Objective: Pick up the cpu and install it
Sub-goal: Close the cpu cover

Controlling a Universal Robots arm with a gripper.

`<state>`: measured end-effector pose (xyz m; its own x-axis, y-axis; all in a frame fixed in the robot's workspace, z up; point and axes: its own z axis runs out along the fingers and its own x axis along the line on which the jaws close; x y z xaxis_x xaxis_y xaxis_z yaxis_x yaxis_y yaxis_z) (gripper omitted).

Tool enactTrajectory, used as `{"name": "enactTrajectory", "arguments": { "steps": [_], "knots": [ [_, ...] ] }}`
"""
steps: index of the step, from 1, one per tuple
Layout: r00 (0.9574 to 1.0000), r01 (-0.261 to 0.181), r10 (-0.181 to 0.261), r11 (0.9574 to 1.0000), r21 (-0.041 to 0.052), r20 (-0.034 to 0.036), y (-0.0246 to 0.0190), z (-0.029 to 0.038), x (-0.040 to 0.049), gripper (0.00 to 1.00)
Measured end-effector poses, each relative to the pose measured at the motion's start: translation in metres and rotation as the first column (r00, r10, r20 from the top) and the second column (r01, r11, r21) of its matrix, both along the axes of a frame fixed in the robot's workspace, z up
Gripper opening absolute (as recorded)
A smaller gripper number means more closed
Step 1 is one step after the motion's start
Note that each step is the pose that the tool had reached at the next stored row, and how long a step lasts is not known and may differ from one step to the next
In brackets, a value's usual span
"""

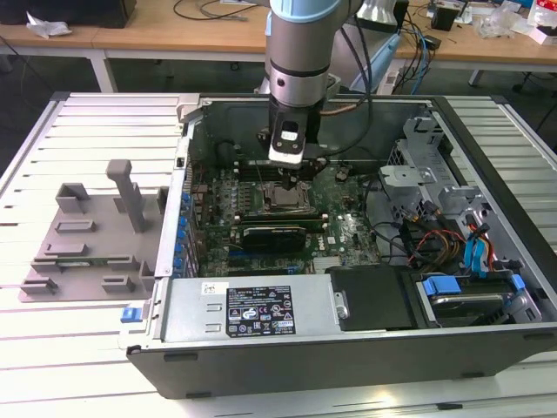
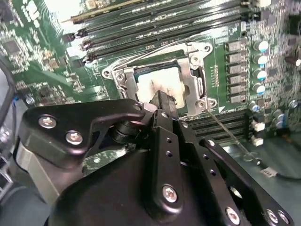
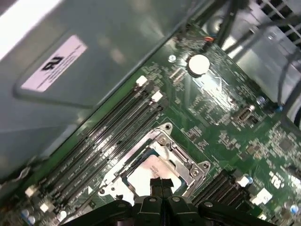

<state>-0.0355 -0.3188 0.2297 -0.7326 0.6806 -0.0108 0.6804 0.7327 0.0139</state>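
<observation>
Holding your closed tool (image 3: 161,182) right over the chip (image 3: 145,170), keep the chip flat and square inside its socket (image 3: 186,164).

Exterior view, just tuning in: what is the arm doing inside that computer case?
The robot arm reaches down into the open computer case, with its pincer over the socket frame on the motherboard. The cpu lies flat inside that frame, silver top up, and the pincer's shut tips are right at its top; whether they press on it I cannot tell. The grey fixture tray sits outside the case, on the exterior view's left.
</observation>
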Motion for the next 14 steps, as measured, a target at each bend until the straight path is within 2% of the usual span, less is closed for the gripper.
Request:
{"name": "enactTrajectory", "arguments": {
  "steps": [2, 3, 4, 6, 8, 9, 10, 11, 12, 13, 14],
  "knots": [
    [0.9976, -0.069, 0.069, 0.9976, 0.0000, 0.0000, 0.0000, 0.0000, 0.0000, 0.11],
    [0.9932, -0.116, 0.116, 0.9932, 0.0000, 0.0000, 0.0000, 0.0000, 0.0000, 0.11],
    [0.9865, -0.164, 0.164, 0.9865, 0.0000, 0.0000, 0.0000, 0.0000, 0.0000, 0.11],
    [0.9692, -0.246, 0.246, 0.9692, 0.0000, 0.0000, 0.0000, -0.0001, 0.0000, 0.11],
    [0.9453, -0.326, 0.326, 0.9453, 0.0000, 0.0000, 0.0000, -0.0001, 0.0000, 0.11],
    [0.9252, -0.379, 0.379, 0.9252, 0.0000, 0.0000, 0.0000, -0.0001, 0.0000, 0.11],
    [0.9069, -0.421, 0.421, 0.9069, 0.0000, 0.0000, 0.0000, -0.0002, 0.0000, 0.11],
    [0.8941, -0.448, 0.448, 0.8941, 0.0000, 0.0001, 0.0000, -0.0003, 0.0000, 0.11],
    [0.8740, -0.486, 0.486, 0.8740, 0.0000, 0.0000, 0.0000, -0.0004, 0.0000, 0.11],
    [0.8599, -0.510, 0.510, 0.8599, 0.0000, -0.0001, 0.0000, -0.0005, 0.0000, 0.11],
    [0.8363, -0.548, 0.548, 0.8363, 0.0000, -0.0001, 0.0000, -0.0007, 0.0000, 0.11]
  ]
}}
